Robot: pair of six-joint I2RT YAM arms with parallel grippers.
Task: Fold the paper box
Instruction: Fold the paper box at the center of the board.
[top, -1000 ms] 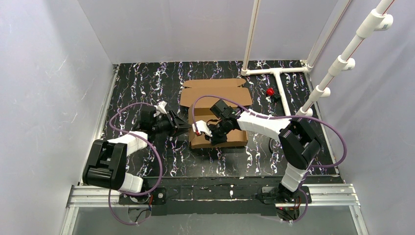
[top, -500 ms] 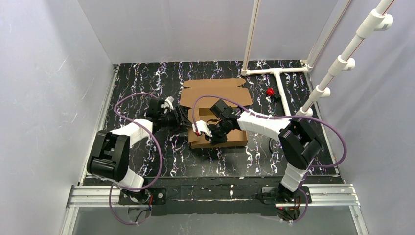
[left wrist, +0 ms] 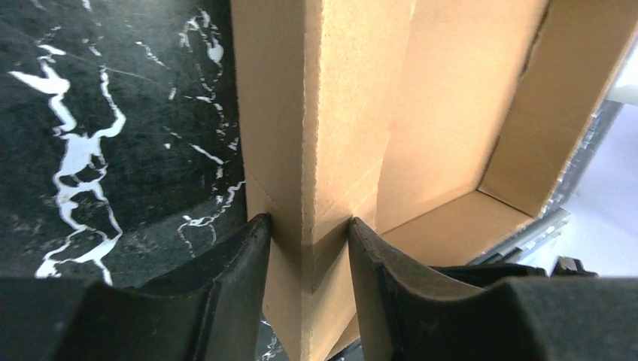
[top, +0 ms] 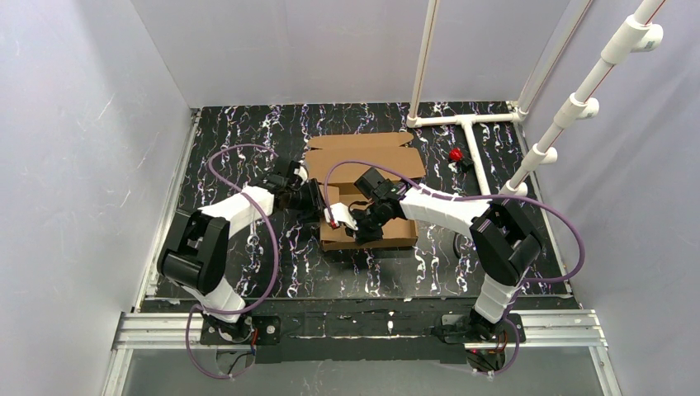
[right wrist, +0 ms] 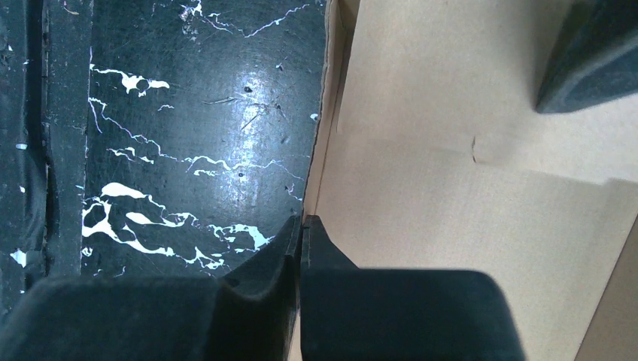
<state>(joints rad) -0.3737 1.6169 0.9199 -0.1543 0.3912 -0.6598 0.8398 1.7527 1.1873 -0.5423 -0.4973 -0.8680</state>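
Paper box (top: pixel 367 234) of brown corrugated cardboard, part-formed, at the middle of the black marbled table (top: pixel 239 140) between the two arms. Its lid panel (top: pixel 363 155) lay flat on the far side, not yet closed. We saw the left gripper (left wrist: pixel 305 226) astride the box's doubled left wall, with one finger (left wrist: pixel 248 248) on the outer face and the other on the inner face. Both were still closing, so it was not yet pinching that wall. The right gripper (right wrist: pixel 301 226) had its fingers pressed together on the thin top edge of a wall toward the near side of the box, one finger outside over the table and the other inside over the box floor. We could not tell which wall this was. We judged the board light and stiff across its panels, yet ready to hinge at the scored lines. It would likely slide on the smooth table unless one arm braced it, and a hard pinch could crush the flutes. The best holds, in our judgement, were wall edges close to a score or corner, where the board is doubled, rather than mid-panel, where it would bow
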